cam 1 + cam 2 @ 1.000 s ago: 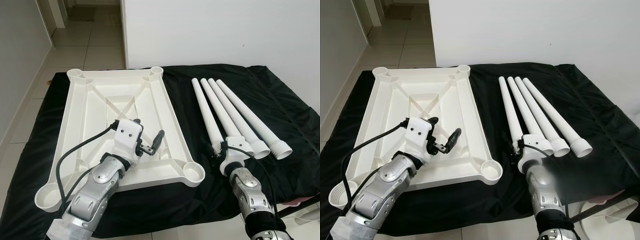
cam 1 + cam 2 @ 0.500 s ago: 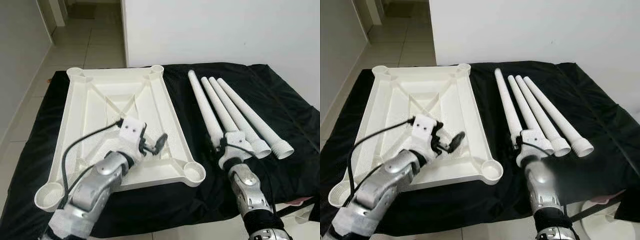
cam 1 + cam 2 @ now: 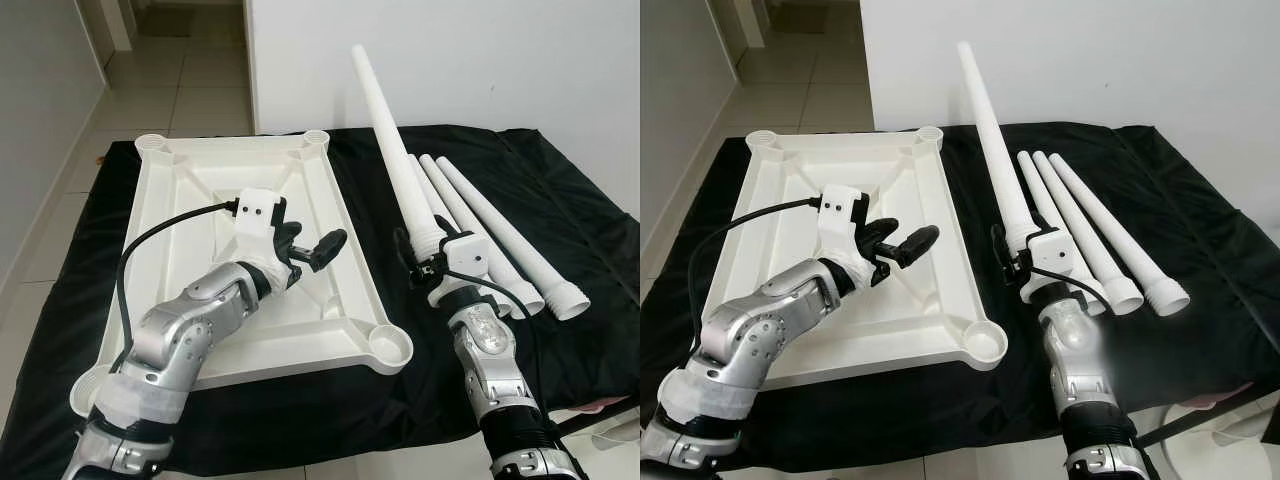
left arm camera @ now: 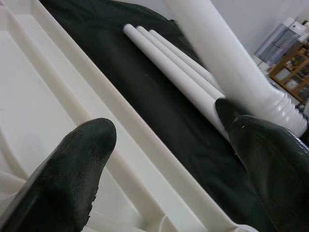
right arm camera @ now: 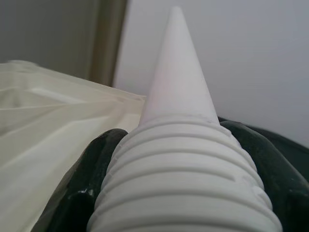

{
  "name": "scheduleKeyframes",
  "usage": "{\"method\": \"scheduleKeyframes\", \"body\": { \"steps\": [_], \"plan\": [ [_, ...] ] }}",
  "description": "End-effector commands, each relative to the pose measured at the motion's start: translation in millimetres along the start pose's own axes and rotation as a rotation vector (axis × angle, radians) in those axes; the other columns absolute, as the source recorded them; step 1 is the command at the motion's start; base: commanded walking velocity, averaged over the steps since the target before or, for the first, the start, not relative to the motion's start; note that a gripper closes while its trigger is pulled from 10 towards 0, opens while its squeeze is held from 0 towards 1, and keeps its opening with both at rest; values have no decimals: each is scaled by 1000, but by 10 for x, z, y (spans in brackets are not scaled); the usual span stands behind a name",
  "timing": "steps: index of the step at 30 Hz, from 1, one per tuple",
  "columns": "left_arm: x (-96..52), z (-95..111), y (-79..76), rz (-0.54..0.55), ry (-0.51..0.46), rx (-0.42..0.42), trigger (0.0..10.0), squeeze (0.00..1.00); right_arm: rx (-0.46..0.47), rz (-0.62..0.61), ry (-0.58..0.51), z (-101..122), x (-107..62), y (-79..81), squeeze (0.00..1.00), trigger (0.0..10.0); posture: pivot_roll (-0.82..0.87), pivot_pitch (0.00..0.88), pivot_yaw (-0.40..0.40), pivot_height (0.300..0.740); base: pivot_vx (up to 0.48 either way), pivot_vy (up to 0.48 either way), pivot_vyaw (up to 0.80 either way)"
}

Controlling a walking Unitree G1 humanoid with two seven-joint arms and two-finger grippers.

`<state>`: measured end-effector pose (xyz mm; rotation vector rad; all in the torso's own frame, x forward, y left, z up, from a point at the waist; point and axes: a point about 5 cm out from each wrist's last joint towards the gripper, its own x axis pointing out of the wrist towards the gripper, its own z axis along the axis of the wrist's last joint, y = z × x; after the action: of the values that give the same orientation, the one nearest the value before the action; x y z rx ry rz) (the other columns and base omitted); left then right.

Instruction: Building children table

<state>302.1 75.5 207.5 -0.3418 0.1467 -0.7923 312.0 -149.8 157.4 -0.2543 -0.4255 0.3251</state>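
Observation:
The white tabletop (image 3: 170, 230) lies upside down on the black cloth, with a round leg socket (image 3: 388, 345) at each corner. My right gripper (image 3: 424, 258) is shut on the threaded end (image 5: 183, 169) of one white leg (image 3: 390, 140). It holds that leg tilted up, tip toward the wall. Three more legs (image 3: 485, 225) lie side by side on the cloth to its right. My left gripper (image 3: 316, 243) hovers open over the tabletop's right rim (image 4: 96, 101), nothing between its fingers (image 4: 72, 179).
The black cloth (image 3: 580, 210) covers a low platform that ends just before me. A white wall (image 3: 500, 60) stands close behind it. Tiled floor (image 3: 60, 120) runs along the left side. A pink item (image 3: 600, 403) lies at the near right corner.
My right gripper has raised one leg off the cloth, swinging its tip up toward the wall. My left gripper has lifted and moved toward the tabletop's right rim.

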Motion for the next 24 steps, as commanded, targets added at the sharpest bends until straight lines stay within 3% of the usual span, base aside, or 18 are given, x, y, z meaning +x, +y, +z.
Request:
{"method": "scheduleKeyframes", "body": {
  "steps": [1, 3, 7, 10, 20, 24],
  "plan": [
    [-9, 32, -159, -325, 7, -46, 10000, 0, -45, 69, -42, 53, -5, 123, 0, 10000, -45, 27, -14, 740, 0, 0, 0],
    [11, 54, -136, -332, 10, -117, 10000, 0, -72, 120, -53, 59, -18, 236, 0, 10000, -45, 27, -14, 740, 0, 0, 0],
    [55, 52, -96, -317, 37, -163, 10000, 0, -102, 171, -65, 64, -17, 324, 0, 10000, -43, 25, -16, 740, 0, 0, 0],
    [110, 110, -83, -324, 35, -252, 10000, 0, -127, 220, -78, 71, -10, 394, 0, 10000, -43, 25, -16, 740, 0, 0, 0],
    [238, 167, -38, -285, 61, -327, 10000, 0, -153, 283, -107, 96, -15, 531, 0, 10000, -41, 27, -14, 740, 0, 0, 0],
    [339, 243, 63, -207, 51, -397, 10000, 0, -169, 311, -123, 107, -62, 630, 0, 10000, -43, 31, -12, 740, 0, 0, 0]
  ]
}}
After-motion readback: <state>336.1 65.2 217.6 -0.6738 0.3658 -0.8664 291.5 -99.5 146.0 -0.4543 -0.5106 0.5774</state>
